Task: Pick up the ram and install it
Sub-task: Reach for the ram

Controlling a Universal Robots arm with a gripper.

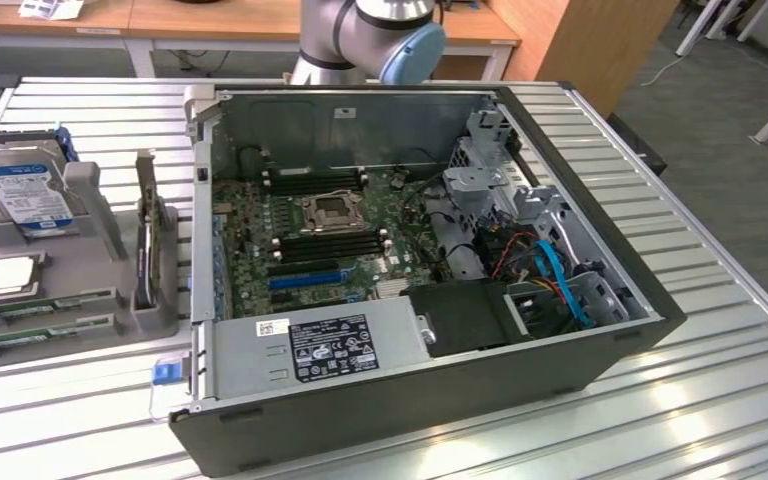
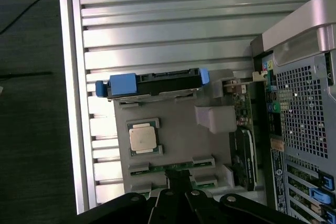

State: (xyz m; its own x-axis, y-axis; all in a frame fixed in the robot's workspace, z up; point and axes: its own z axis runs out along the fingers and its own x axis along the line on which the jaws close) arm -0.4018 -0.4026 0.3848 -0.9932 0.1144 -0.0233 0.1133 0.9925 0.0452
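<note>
Ribbed aluminium tabletop (image 1: 704, 400) (image 2: 157, 24) held an open black computer tower (image 1: 398, 410) (image 2: 304, 103) and a grey plastic parts holder (image 1: 91, 300) (image 2: 178, 135); the ram lay in the holder, not yet lifted.

Long, thin green ram stick (image 1: 27, 304) (image 2: 173, 167) lay flat in a slot at the holder's end farthest from the silver hard drive with a blue label (image 1: 24, 190) (image 2: 155, 82), a second green stick (image 1: 17, 337) (image 2: 205, 183) just beside it. Between ram and drive sat a square silver processor chip (image 1: 11, 272) (image 2: 143, 137). In the wrist view the dark gripper (image 2: 179, 187) hung over the ram's middle; whether it was spread or closed could not be told. On the exterior view's right, the tower showed its green motherboard (image 1: 317, 235), with the grey-and-blue robot arm (image 1: 364, 30) behind.
</note>
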